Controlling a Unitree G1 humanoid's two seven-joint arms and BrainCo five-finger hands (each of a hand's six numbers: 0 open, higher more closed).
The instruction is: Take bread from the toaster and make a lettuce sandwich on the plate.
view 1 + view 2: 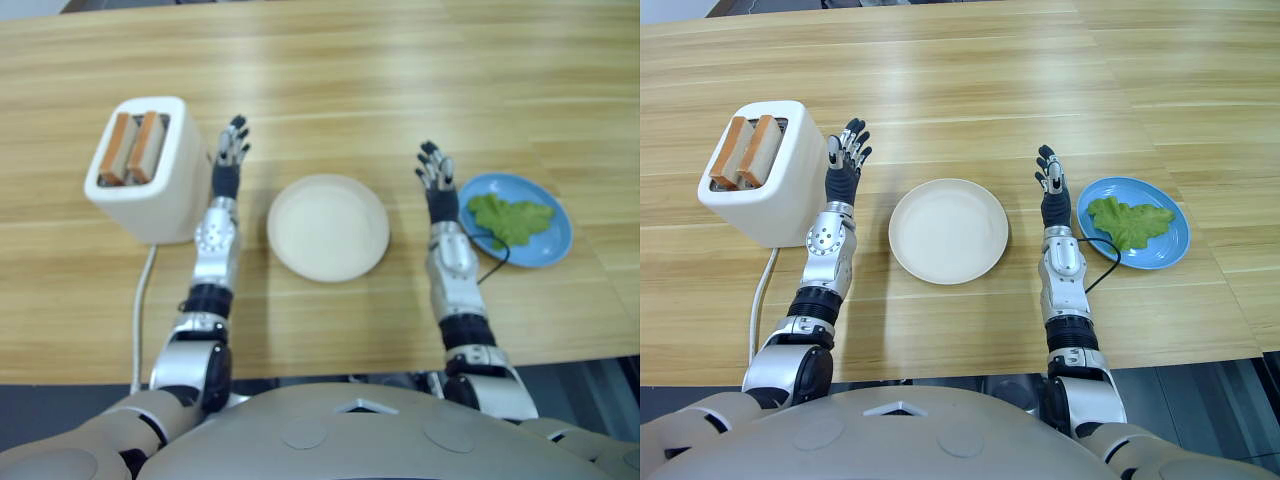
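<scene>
Starting at our left, we find the white toaster (755, 195) on the wooden table (970, 80), with two slices of bread (745, 150) upright in its slots, their tops standing clear of the casing. Its pale cord (758, 300) trails toward the near edge. Just beside the toaster's right wall our left hand (845, 152) lies stretched forward, fingers straight and holding nothing. In the middle sits the cream plate (948, 231), bare, between our two arms. Our right hand (1050, 175) is likewise spread out and empty, close to the blue plate (1140, 257) where the lettuce (1128, 222) waits; a thin black cable (1102, 268) loops by that wrist. We judge the task unstarted, so the first step is the bread. To do it well we should lift the left hand above the toaster, come down over the nearer slice, pinch it by its broad faces and draw it straight up, since a sideways tug may tip the toaster or jam the slice against its neighbour.
</scene>
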